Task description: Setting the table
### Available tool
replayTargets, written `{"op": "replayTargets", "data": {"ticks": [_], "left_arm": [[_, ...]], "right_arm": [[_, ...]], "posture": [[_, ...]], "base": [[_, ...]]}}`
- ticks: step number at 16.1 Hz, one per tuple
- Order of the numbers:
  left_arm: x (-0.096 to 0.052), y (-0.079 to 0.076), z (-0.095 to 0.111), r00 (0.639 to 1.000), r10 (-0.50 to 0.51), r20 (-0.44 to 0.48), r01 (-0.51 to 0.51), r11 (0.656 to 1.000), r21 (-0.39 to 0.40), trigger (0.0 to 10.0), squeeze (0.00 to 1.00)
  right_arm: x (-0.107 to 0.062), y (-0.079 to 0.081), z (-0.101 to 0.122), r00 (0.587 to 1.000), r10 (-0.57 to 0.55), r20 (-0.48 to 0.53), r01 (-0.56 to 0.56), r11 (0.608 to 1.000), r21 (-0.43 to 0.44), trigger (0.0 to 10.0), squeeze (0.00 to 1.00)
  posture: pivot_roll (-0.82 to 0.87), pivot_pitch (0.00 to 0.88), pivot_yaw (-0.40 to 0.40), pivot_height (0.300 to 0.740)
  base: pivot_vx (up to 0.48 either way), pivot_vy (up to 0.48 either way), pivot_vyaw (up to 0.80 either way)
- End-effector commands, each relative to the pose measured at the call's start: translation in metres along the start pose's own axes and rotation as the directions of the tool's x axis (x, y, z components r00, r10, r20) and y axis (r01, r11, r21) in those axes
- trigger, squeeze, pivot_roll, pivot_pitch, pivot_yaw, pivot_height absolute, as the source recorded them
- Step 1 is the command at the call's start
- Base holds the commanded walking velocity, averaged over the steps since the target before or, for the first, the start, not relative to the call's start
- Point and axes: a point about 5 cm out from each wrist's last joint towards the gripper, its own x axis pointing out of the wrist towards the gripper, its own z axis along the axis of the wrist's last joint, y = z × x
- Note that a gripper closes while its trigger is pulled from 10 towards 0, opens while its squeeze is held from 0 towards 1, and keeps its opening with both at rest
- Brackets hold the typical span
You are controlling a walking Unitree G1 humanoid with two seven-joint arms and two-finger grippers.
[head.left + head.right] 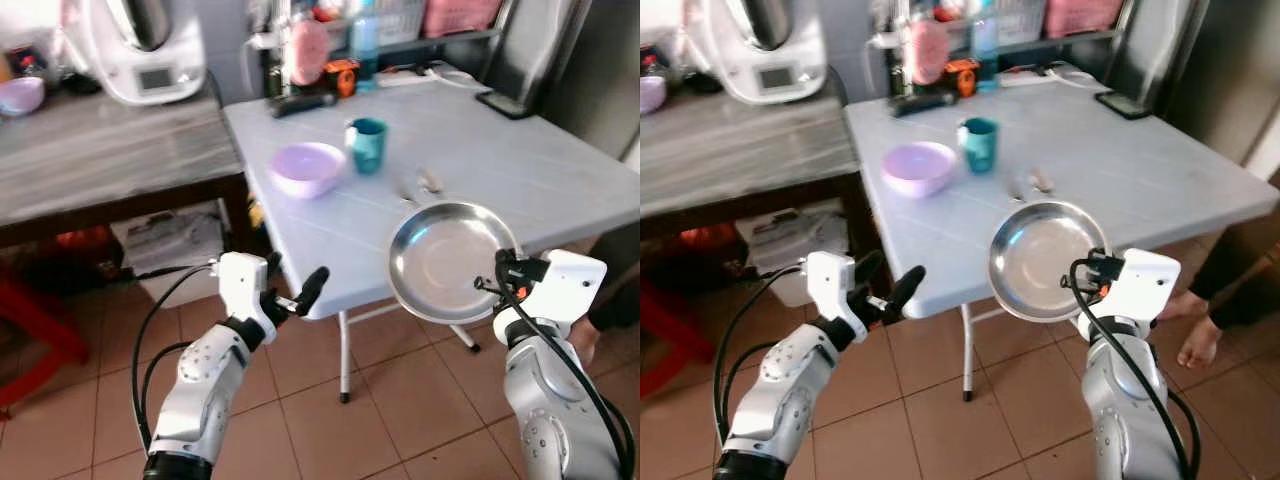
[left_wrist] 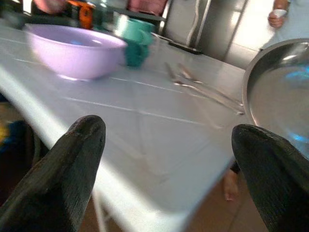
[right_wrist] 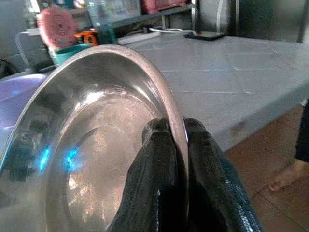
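A round steel plate (image 1: 445, 262) hangs tilted over the front edge of the pale folding table (image 1: 520, 150), with my right gripper (image 3: 176, 133) shut on its rim. On the table stand a lilac bowl (image 1: 307, 168) and a teal mug (image 1: 368, 144), with a spoon and fork (image 1: 420, 184) lying beside them. My left gripper (image 1: 295, 285) is open, held just above and in front of the table's front left corner, holding nothing. The left wrist view looks across the tabletop between its fingers (image 2: 72, 164) at the lilac bowl (image 2: 75, 50) and the plate (image 2: 280, 96).
A wooden side table (image 1: 100, 160) with a white appliance (image 1: 145, 45) stands to the left. Bottles, a remote and a phone (image 1: 505, 103) lie at the table's back. A person's bare foot (image 1: 1200, 345) is on the tiled floor at the right.
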Motion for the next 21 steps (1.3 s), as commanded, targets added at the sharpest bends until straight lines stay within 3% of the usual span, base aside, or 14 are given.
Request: {"op": "replayTargets", "data": {"ticks": [1,8,12,17,21], "left_arm": [[-0.005,0.013,0.004,0.998,0.054,0.012,-0.054,0.998,0.031,10.0,0.0],[-0.002,0.018,0.005,0.99,0.139,0.032,-0.141,0.988,0.069,10.0,0.0],[-0.003,0.022,0.007,0.982,0.184,0.051,-0.188,0.978,0.095,10.0,0.0],[-0.022,0.05,0.012,0.936,0.339,0.089,-0.35,0.921,0.17,10.0,0.0],[-0.025,0.052,0.008,0.933,0.351,0.082,-0.36,0.915,0.181,10.0,0.0]], "right_arm": [[0.0,0.008,0.006,0.999,0.034,0.026,-0.034,0.999,0.009,10.0,0.0],[-0.001,0.007,0.006,0.999,0.034,0.028,-0.034,0.999,-0.001,10.0,0.0],[-0.006,0.0,0.01,0.998,0.011,0.057,-0.008,0.999,-0.053,10.0,0.0],[-0.015,-0.016,0.008,0.997,-0.052,0.061,0.057,0.995,-0.088,10.0,0.0],[-0.014,-0.016,0.009,0.997,-0.046,0.066,0.052,0.994,-0.098,10.0,0.0]], "posture": [[-0.06,0.02,0.034,0.74],[-0.07,0.018,0.031,0.74],[-0.07,0.018,0.031,0.74],[-0.06,0.015,0.027,0.74],[-0.06,0.008,0.026,0.74]], "base": [[0.0,0.48,0.79],[0.0,0.48,0.74],[0.0,0.48,0.0],[0.0,0.48,0.0],[0.0,0.48,0.0]]}}
